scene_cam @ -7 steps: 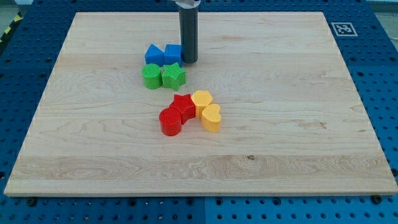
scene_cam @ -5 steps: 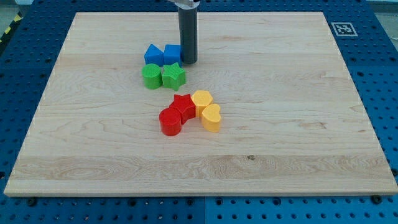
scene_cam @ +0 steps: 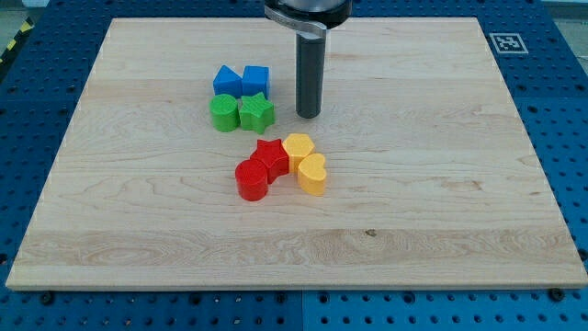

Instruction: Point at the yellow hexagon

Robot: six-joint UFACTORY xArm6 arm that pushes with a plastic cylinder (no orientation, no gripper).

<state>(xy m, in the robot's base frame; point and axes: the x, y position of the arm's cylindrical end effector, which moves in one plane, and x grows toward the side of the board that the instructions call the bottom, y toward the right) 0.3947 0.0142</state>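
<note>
The yellow hexagon [scene_cam: 298,148] lies near the board's middle, touching a red star [scene_cam: 271,156] on its left and a yellow heart [scene_cam: 312,174] below it. A red cylinder [scene_cam: 251,180] sits at the lower left of that cluster. My tip [scene_cam: 309,115] rests on the wooden board [scene_cam: 441,165], just above the yellow hexagon and slightly to its right, with a small gap between them. It stands to the right of the green star [scene_cam: 256,112].
A second cluster lies at the upper left of my tip: a blue triangular block [scene_cam: 228,80], a blue cube [scene_cam: 255,79], a green cylinder [scene_cam: 223,112] and the green star. A fiducial marker [scene_cam: 505,42] sits at the board's top right corner.
My tip has moved from beside the blue cube down and to the right, toward the yellow hexagon. No block has moved.
</note>
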